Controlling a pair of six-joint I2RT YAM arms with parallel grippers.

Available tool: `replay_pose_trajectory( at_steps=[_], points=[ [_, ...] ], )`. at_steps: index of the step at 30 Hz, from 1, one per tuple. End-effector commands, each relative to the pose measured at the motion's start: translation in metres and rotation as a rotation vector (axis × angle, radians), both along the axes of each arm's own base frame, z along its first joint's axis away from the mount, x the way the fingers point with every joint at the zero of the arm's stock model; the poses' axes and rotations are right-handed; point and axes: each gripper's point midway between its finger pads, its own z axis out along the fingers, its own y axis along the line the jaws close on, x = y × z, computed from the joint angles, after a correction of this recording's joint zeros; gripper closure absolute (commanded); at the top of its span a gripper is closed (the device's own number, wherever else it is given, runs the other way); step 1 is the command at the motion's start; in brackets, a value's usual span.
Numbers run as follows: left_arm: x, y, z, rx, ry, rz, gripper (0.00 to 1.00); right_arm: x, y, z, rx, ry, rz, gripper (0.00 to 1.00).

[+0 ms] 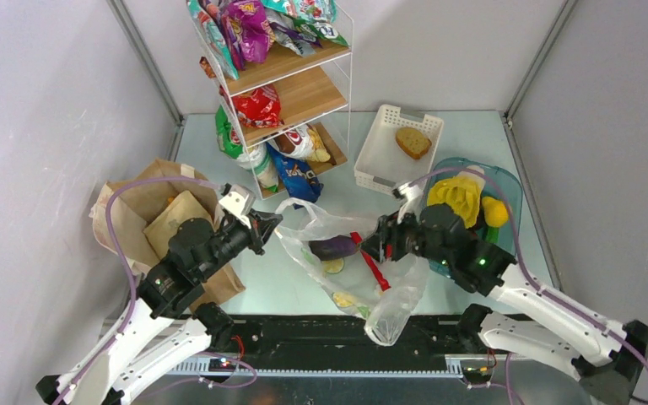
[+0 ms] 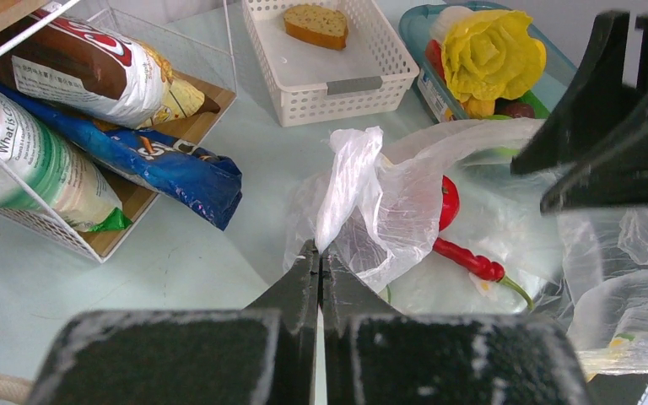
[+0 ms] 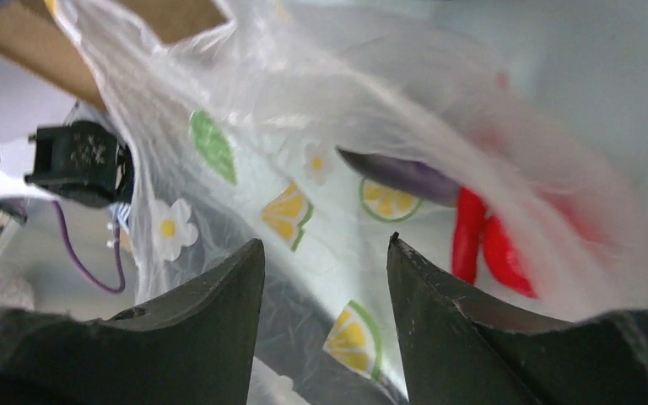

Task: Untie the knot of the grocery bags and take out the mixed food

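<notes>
The plastic bag [image 1: 346,263] lies slack on the table between the two grippers, and its printed film looks loosened: no tight knot shows in any view, though the folds could hide one. Inside it, just past the right jaws, sit the eggplant [image 1: 335,246], the chili [image 1: 374,268] and what looks like a tomato [image 2: 448,202], so emptying has, by my reading, not reached these three. The left gripper [image 2: 319,253] is pinched tight on a twisted strip of the bag's rim, which rises straight out of its closed jaws. The right gripper [image 3: 325,245] faces it from the bag's other side. Its jaws stand partly apart, with the film stretched across the gap and nothing clamped between them as far as the wrist view shows. Behind the right gripper, the tub [image 1: 513,196] holds yellow fruits [image 1: 460,198], possibly the share already taken out. Behind the left gripper and its arm, the paper bag [image 1: 156,211] slumps; its mouth and contents cannot be made out, so it probably remains to be done. Farther beyond both jaws are the basket [image 1: 386,128] with a bread slice [image 1: 413,142] and the shelf rack [image 1: 299,89] of snack packets.
</notes>
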Motion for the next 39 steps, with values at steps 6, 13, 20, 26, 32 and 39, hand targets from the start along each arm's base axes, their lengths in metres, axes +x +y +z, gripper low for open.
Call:
replay_pose_trajectory(
  at_steps=[6, 13, 20, 26, 32, 39],
  points=[
    [0.007, 0.003, 0.003, 0.013, -0.024, 0.031, 1.00, -0.031, 0.054, -0.018, -0.144, -0.031, 0.073, 0.42],
    [0.009, 0.005, 0.001, 0.021, -0.025, 0.045, 1.00, -0.023, 0.037, -0.080, -0.426, 0.009, -0.059, 0.43],
    [0.009, 0.005, 0.002, 0.019, -0.030, 0.044, 1.00, -0.018, 0.019, -0.110, -0.572, 0.021, -0.143, 0.40],
    [0.007, 0.006, 0.005, 0.013, -0.036, 0.043, 1.00, -0.010, -0.003, -0.130, -0.688, 0.039, -0.223, 0.35],
    [0.007, 0.007, 0.005, 0.011, -0.039, 0.046, 1.00, -0.002, -0.021, -0.130, -0.738, 0.022, -0.291, 0.29],
    [0.007, 0.006, 0.005, 0.013, -0.037, 0.044, 1.00, 0.005, -0.049, -0.124, -0.766, 0.022, -0.402, 0.15]
  ],
)
